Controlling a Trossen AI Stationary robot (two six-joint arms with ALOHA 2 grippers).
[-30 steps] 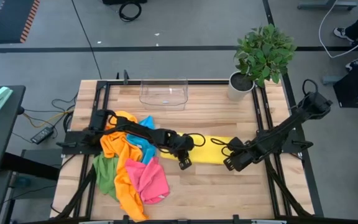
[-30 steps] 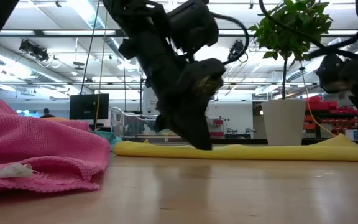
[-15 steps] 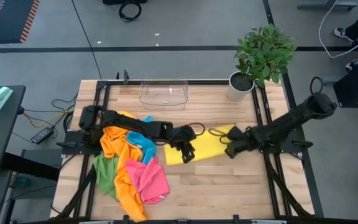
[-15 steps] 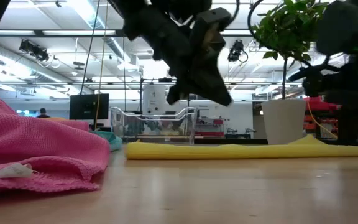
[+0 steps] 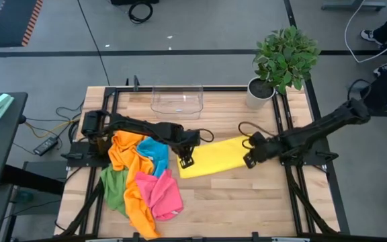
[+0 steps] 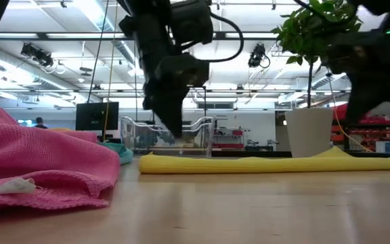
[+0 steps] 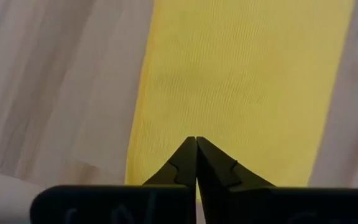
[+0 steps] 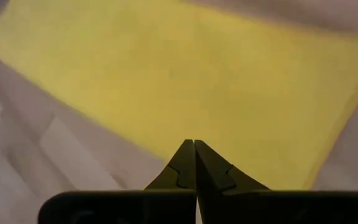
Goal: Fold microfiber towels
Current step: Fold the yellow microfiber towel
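The light wooden slatted table point(image 5: 247, 195) is carrying everything, and the landmark here is the flat yellow microfiber towel point(image 5: 212, 157), which is lying spread near the table's middle with its long axis running across the table from one arm toward the other. Beside the yellow towel, on the left arm's side, a heap of orange, blue, pink and green microfiber towels point(image 5: 143, 185) is waiting unfolded, just clear of its short edge. The clear plastic tray point(image 5: 177, 101) is sitting well behind the yellow towel, at the far edge. The left gripper point(image 5: 185, 160) is hanging over the yellow towel's heap-side end, and the right gripper point(image 5: 250, 160) is hanging over its opposite end, so each arm is nearest its own short edge. Both wrist views are showing the fingertips pressed together into a point above the yellow cloth, holding nothing; whether they are touching the cloth I cannot tell.
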